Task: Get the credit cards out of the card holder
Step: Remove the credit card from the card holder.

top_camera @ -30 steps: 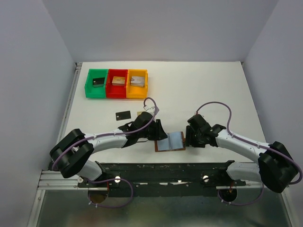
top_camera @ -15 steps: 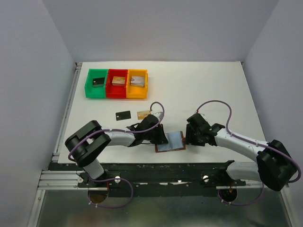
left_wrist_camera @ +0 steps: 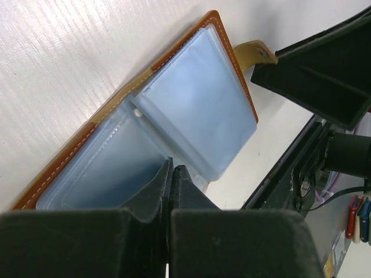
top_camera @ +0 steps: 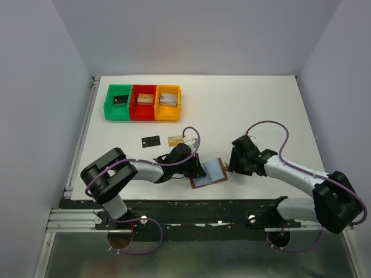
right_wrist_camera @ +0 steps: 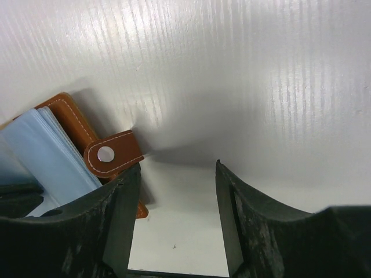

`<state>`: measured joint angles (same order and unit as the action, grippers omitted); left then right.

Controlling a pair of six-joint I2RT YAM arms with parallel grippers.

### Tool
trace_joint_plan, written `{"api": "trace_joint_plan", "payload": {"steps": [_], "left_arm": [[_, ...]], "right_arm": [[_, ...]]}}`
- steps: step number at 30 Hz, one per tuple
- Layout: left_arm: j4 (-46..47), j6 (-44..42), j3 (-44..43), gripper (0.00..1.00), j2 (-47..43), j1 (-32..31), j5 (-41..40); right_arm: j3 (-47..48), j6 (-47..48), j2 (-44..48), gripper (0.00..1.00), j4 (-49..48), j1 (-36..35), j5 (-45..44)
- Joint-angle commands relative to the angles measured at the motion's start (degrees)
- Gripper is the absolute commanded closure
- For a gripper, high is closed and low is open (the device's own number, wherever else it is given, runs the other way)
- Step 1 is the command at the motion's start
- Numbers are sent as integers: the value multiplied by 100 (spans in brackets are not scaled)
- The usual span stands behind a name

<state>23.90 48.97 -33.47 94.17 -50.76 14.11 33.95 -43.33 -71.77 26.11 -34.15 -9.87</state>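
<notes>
We see the holder [top_camera: 210, 172] lying open at the near edge, between both arms. Our left gripper [left_wrist_camera: 172, 171] is clenched at its left pocket. The right gripper [right_wrist_camera: 177, 185] gapes beside the strap [right_wrist_camera: 113, 155]. A black card [top_camera: 151, 141] and a gold card [top_camera: 175, 139] lie farther back.

**Operator:** State the pose of the left arm.

**Technician:** The left arm [top_camera: 142, 169] lies low, its elbow folded near its base and its forearm reaching right toward centre. The left gripper [left_wrist_camera: 172, 169] has its fingers pressed together, with no gap at the tips.

**Operator:** And the right arm?

**Technician:** The right arm [top_camera: 293, 172] extends left with its wrist lowered. The right gripper [right_wrist_camera: 177, 174] has its jaws well apart with nothing between them. The grippers face each other, near but apart.
</notes>
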Motion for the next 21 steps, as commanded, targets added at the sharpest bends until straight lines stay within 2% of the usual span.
{"api": "trace_joint_plan", "payload": {"steps": [1,8,21], "left_arm": [[-553,-142,377,100,339,-48,-101],[-527,-177,412,100,304,-48,-75],[-579,-248,456,100,251,-48,-66]], "right_arm": [[15,-35,207,38,-272,172,-209],[111,544,128,38,-844,172,793],[401,1010,-259,41,-949,181,1206]]}}
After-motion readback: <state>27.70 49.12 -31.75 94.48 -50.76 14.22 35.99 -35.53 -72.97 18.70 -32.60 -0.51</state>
